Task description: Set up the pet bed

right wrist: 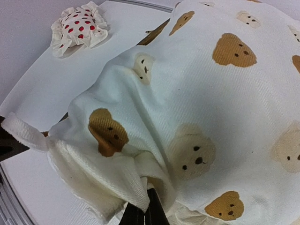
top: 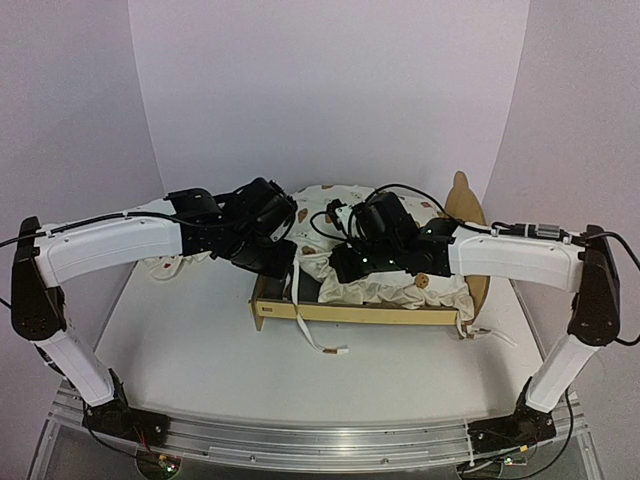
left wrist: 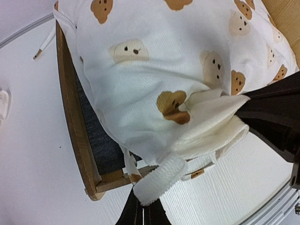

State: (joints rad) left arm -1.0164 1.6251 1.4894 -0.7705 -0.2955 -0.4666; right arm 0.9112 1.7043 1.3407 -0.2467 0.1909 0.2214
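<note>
The light plywood pet bed [top: 370,314] lies flat on the table [top: 200,340], headboard at right.

White table [top: 200,345]: pet bed [top: 380,313], strawberry pillow [right wrist: 79,27]

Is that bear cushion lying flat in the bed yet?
Not flat: the cushion is bunched, pinched by left claw and right claw over the pet bed.

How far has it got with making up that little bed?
Done: the cushion lies bunched over the wooden bed. In hand: the left end effector pinches one of its straps and the right end effector its edge. Left, probably: flattening it inside and adding the strawberry pillow, lying on the table.
</note>
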